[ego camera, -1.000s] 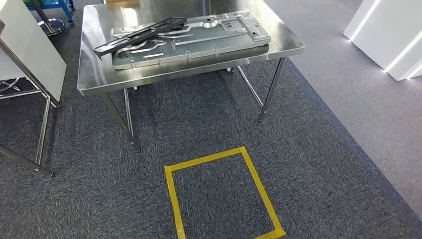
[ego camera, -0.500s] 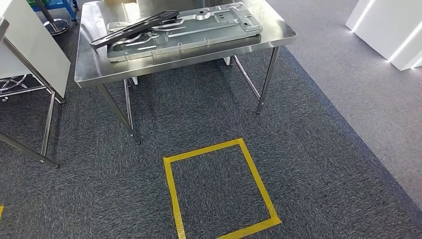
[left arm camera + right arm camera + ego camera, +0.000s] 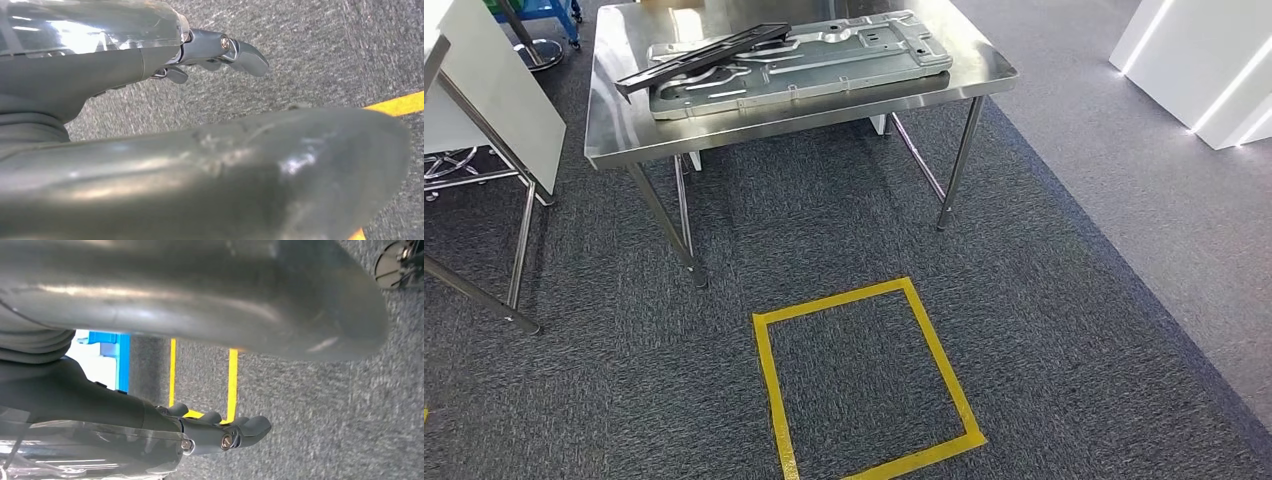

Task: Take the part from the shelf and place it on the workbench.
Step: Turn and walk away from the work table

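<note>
The steel bench point(image 3: 624, 140) stands at 12 o'clock in the head view, carrying a large stamped metal panel point(image 3: 824, 55) that lies flat, its long side along the near rim. A dark framed part point(image 3: 704, 55) rests across the panel's 10 o'clock end, propped on it and tilted; this looks like the task's part, though I cannot tell for sure, and no shelf is identifiable.

Both arms hang beside the body. The left hand point(image 3: 200, 55) has its fingers point(image 3: 245, 50) loosely curled over the carpet and holds nothing; the right hand point(image 3: 200, 432) lies the same way, fingers point(image 3: 250, 427) together and bare, above yellow floor lines.

A yellow taped square point(image 3: 864, 375) on the carpet at 6 o'clock probably marks a standing spot in front of the bench. Open carpet runs between it and the bench legs. A white board on a metal stand point(image 3: 494, 110) crowds 9 o'clock; white blocks point(image 3: 1204, 70) sit at 2 o'clock, well apart.
</note>
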Robot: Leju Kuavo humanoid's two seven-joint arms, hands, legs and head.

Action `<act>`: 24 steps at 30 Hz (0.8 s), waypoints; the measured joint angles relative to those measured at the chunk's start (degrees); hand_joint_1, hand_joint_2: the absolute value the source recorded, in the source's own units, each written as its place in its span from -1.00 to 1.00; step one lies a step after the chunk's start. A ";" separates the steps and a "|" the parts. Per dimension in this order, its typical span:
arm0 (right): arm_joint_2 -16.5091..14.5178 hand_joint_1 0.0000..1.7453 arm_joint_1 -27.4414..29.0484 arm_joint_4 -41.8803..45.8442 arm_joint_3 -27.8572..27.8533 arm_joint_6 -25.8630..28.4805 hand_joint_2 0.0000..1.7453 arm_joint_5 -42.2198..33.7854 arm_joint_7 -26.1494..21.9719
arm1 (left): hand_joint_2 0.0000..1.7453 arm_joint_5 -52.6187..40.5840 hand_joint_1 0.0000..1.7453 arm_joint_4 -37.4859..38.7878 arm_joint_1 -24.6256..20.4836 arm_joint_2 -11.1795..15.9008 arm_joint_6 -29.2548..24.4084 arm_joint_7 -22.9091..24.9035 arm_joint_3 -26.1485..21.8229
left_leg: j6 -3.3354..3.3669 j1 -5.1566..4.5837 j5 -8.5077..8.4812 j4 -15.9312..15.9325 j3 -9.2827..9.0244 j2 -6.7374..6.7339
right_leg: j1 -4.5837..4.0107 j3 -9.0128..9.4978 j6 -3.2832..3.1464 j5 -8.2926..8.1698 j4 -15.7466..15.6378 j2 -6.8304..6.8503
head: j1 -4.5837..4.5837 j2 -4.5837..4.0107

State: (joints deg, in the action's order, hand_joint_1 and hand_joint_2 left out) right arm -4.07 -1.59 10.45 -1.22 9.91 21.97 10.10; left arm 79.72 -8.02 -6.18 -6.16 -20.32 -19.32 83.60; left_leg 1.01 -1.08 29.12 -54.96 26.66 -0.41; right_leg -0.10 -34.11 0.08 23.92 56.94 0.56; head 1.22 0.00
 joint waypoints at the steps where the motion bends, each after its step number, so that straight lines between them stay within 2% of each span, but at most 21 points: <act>1: 0.01 -1.00 0.01 0.00 0.04 0.02 -1.00 0.01 0.00 | -1.00 0.00 -1.00 0.00 -0.01 -0.01 0.00 0.00 0.00 | 0.01 0.00 -0.01 -0.03 0.02 -0.02 | 0.00 -0.01 0.01 -0.02 0.00 -0.02 | 0.00 0.00; 18: 0.01 -1.00 -0.02 0.00 0.39 0.08 -1.00 0.04 0.00 | -1.00 -0.02 -1.00 0.01 -0.05 -0.01 0.02 0.00 0.00 | 0.03 0.01 0.00 -0.12 0.09 -0.02 | 0.00 -0.09 0.04 -0.03 0.01 -0.01 | 0.01 0.00; 21: -0.13 -1.00 0.00 -0.01 0.46 -0.17 -1.00 0.32 0.03 | -1.00 -1.38 -1.00 0.02 0.13 0.41 2.17 -0.34 0.38 | 0.56 0.09 -0.58 0.35 -0.08 0.03 | 0.20 0.16 0.50 -0.50 -0.55 0.12 | 0.03 0.00; 22: -0.22 -1.00 0.06 -0.03 0.55 -0.24 -1.00 0.47 0.04 | -1.00 -2.12 -1.00 0.03 0.29 0.88 3.80 -0.76 0.76 | 0.83 0.29 -1.15 1.01 -0.32 0.09 | 0.22 0.18 0.79 -0.27 -0.55 0.10 | -0.01 0.00; 23: -0.37 -1.00 0.12 -0.07 0.66 -0.21 -1.00 0.61 0.06 | -1.00 -2.72 -1.00 0.04 0.53 1.47 5.46 -1.29 1.22 | 1.12 0.58 -1.80 1.78 -0.51 0.16 | 0.16 -0.18 1.07 0.77 0.38 -0.01 | -0.07 0.00; 24: -0.49 -1.00 0.20 -0.11 0.75 -0.09 -1.00 0.69 0.08 | -1.00 -3.04 -1.00 0.08 0.81 2.05 6.82 -1.79 1.62 | 1.22 0.89 -2.33 2.35 -0.56 0.24 | 0.23 -1.10 1.32 2.53 2.60 -0.19 | -0.13 0.00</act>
State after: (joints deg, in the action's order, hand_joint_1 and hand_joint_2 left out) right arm -4.56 -1.39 10.34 -0.48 9.82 22.65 10.17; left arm 76.68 -7.94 -5.38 -4.11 -13.50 -21.11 85.23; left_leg 2.23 -0.18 26.78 -52.61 26.10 -0.17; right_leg 0.13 -35.21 1.40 26.45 59.54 0.37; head 1.09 0.00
